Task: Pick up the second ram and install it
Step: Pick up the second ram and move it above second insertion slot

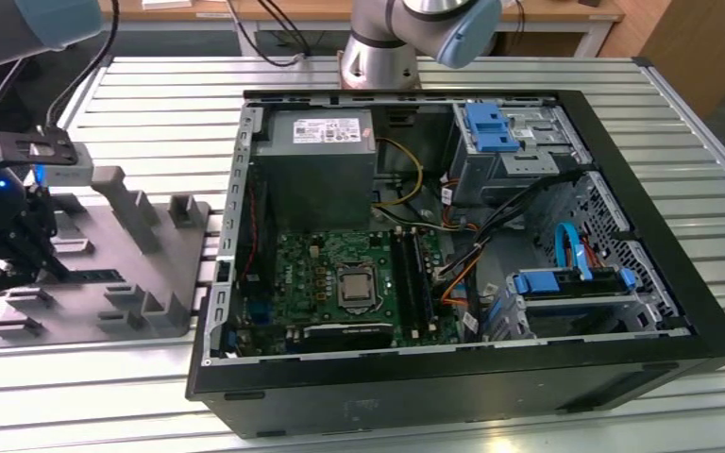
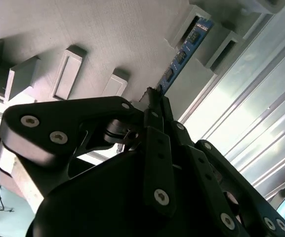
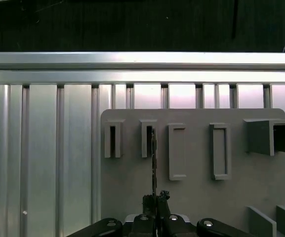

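Observation:
The second ram (image 2: 183, 53) is a narrow blue-green stick with black chips, held on edge above the grey moulded fixture (image 2: 107, 34). In the first wrist view the ram (image 3: 153, 158) shows edge-on, its far end free beside a slotted post (image 3: 147, 138) of the fixture (image 3: 196, 192). My gripper (image 2: 152, 100) is shut on the stick's near end, its black fingers pressed against both faces. In the exterior view the gripper (image 1: 20, 269) hangs low over the fixture (image 1: 148, 293) at the left, beside the ram (image 1: 95, 275).
An open black computer case (image 1: 463, 377) lies on the slatted metal table (image 1: 716, 189), to the exterior view's right of the fixture. Inside are a green motherboard (image 1: 325, 302) with long memory slots (image 1: 413, 274), a grey power supply (image 1: 318, 160), cables and blue drive clips (image 1: 489, 127).

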Available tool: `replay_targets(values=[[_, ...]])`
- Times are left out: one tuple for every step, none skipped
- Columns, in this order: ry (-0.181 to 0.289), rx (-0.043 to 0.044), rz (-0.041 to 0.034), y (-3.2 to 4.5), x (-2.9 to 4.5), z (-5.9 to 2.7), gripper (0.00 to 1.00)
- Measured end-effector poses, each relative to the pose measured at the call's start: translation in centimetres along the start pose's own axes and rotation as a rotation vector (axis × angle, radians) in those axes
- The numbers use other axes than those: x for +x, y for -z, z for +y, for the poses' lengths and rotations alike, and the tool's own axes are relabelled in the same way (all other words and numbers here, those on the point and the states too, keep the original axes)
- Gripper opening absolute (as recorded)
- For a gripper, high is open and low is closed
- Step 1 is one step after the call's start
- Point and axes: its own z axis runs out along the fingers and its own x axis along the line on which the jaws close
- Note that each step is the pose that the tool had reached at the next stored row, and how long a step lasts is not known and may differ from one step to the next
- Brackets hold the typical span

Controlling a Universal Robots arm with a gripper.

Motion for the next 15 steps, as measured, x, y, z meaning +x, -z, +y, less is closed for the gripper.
replay_targets(values=[[0.000,0.0000,-0.0021,0.89,-0.02,0.02,0.14],[0.000,0.0000,-0.0023,1.01,-0.02,0.03,0.14],[0.000,0.0000,-0.0024,1.13,-0.02,0.03,0.14],[0.000,0.0000,-0.0026,1.24,-0.02,0.03,0.14],[0.000,0.0000,-0.0027,1.37,-0.02,0.03,0.14],[0.000,-0.0001,-0.0027,1.49,-0.03,0.04,0.14],[0.000,0.0000,-0.0029,1.64,-0.03,0.04,0.14],[0.000,-0.0001,-0.0030,1.78,-0.03,0.04,0.14],[0.000,0.0000,-0.0031,1.91,-0.04,0.05,0.14],[0.000,-0.0001,-0.0032,2.04,-0.04,0.05,0.14],[0.000,0.0000,-0.0033,2.17,-0.04,0.05,0.14],[0.000,0.0000,-0.0033,2.29,-0.04,0.06,0.14],[0.000,-0.0001,-0.0034,2.42,-0.05,0.06,0.14],[0.000,0.0000,-0.0035,2.53,-0.05,0.06,0.14],[0.000,0.0000,-0.0036,2.65,-0.05,0.06,0.14]])
